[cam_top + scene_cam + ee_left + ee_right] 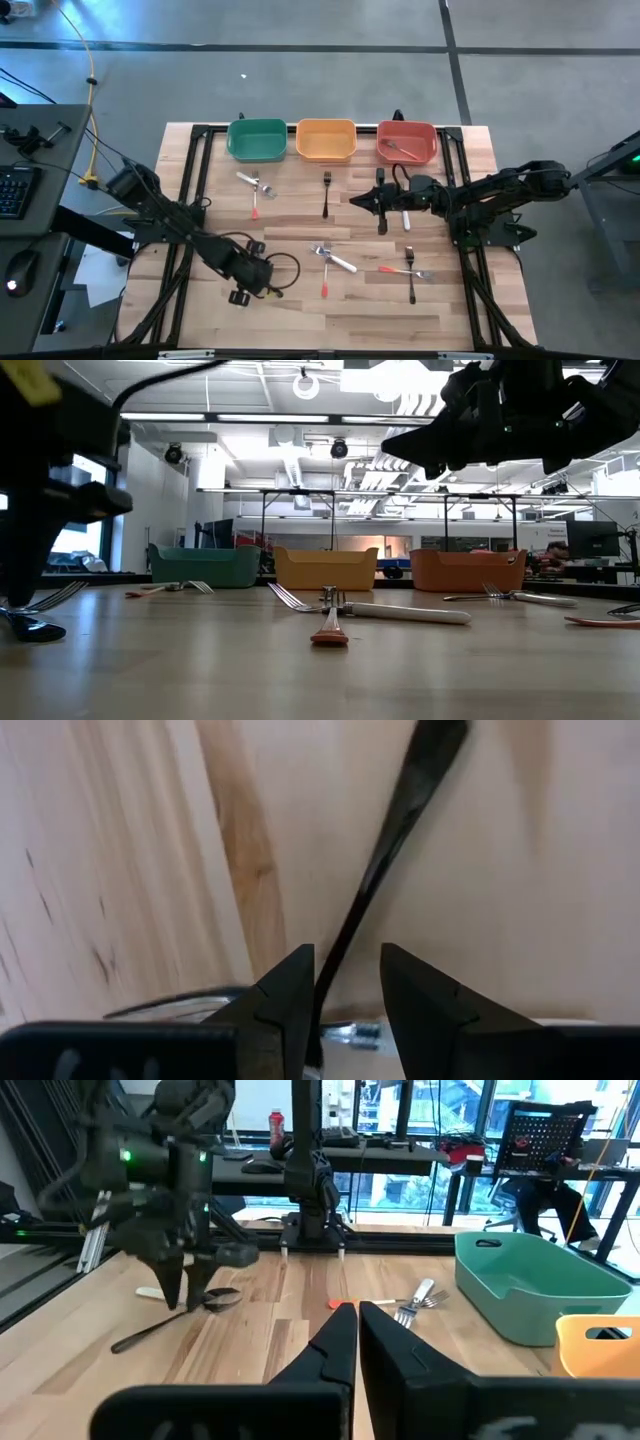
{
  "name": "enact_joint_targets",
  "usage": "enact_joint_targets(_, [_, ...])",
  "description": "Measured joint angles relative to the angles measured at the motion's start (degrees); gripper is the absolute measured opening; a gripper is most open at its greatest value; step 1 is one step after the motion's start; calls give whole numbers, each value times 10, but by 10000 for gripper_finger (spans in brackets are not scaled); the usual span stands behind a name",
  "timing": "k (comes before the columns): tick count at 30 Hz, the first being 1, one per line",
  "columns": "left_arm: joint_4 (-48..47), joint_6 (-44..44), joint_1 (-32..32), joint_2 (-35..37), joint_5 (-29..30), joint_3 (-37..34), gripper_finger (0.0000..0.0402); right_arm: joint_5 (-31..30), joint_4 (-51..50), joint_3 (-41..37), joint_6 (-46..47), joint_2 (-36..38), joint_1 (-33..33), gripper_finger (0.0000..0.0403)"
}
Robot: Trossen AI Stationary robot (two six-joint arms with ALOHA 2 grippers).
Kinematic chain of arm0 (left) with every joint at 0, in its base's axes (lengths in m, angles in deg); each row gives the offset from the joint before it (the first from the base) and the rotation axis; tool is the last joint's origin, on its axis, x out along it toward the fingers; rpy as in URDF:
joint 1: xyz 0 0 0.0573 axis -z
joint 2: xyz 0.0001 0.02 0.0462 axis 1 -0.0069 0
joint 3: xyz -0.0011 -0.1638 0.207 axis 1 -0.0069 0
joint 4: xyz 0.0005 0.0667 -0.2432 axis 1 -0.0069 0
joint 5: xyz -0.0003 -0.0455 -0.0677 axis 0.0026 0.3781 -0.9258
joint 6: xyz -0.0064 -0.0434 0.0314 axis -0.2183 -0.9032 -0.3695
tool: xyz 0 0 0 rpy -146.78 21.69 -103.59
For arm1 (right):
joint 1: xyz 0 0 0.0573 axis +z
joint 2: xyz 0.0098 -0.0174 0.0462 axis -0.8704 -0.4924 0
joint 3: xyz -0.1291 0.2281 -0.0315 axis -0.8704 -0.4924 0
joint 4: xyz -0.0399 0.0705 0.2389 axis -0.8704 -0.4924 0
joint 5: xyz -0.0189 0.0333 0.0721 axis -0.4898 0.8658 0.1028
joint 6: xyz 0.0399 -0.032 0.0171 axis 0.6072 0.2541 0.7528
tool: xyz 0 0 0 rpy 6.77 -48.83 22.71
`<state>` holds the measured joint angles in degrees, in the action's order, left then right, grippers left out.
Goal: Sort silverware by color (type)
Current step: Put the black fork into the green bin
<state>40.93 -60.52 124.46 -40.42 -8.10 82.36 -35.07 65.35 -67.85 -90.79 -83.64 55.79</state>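
Observation:
A black-handled utensil lies flat on the wood. My left gripper points down over it, open, with one finger on each side of the slim handle near its metal head. The right wrist view shows that left gripper above the utensil. My right gripper is shut and empty, held above the table's middle. Other forks lie scattered: red and silver ones, a black one, and a white-handled and a red one. One silver fork lies in the red bin. My left gripper comes from above, pointing down, with its fingers across the black handle near the head end. The handle runs close along one finger. I cannot tell whether that finger touches it. The utensil lies on the table.
Green bin, orange bin and red bin stand in a row at the far edge. A black and a white-handled utensil lie under my right arm. A red and a black fork lie near the right side.

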Motion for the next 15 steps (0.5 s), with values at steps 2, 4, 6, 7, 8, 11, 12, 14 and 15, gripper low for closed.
enact_joint_targets(2, [-7,-1,0,-9,0,2,106,0,2,0,0,0,0,0])
enact_joint_targets(4, [-16,-12,0,-16,2,3,101,0,2,0,0,0,0,0])
enact_joint_targets(6, [-21,-16,-2,-19,1,3,95,0,3,0,0,0,0,0])
enact_joint_targets(7, [-22,-16,-3,-20,0,3,91,0,3,0,0,0,0,0])
enact_joint_targets(8, [-22,-16,-4,-20,0,3,87,0,3,0,2,0,0,0])
enact_joint_targets(11, [-23,-6,-12,-20,-5,2,67,0,8,0,15,0,0,0])
enact_joint_targets(12, [-23,3,-14,-20,-7,2,57,0,9,0,16,0,0,0])
enact_joint_targets(14, [-16,27,-18,-20,-7,2,35,0,9,0,16,0,0,0])
enact_joint_targets(15, [-15,41,-21,-20,-10,1,23,0,9,0,16,0,0,0])
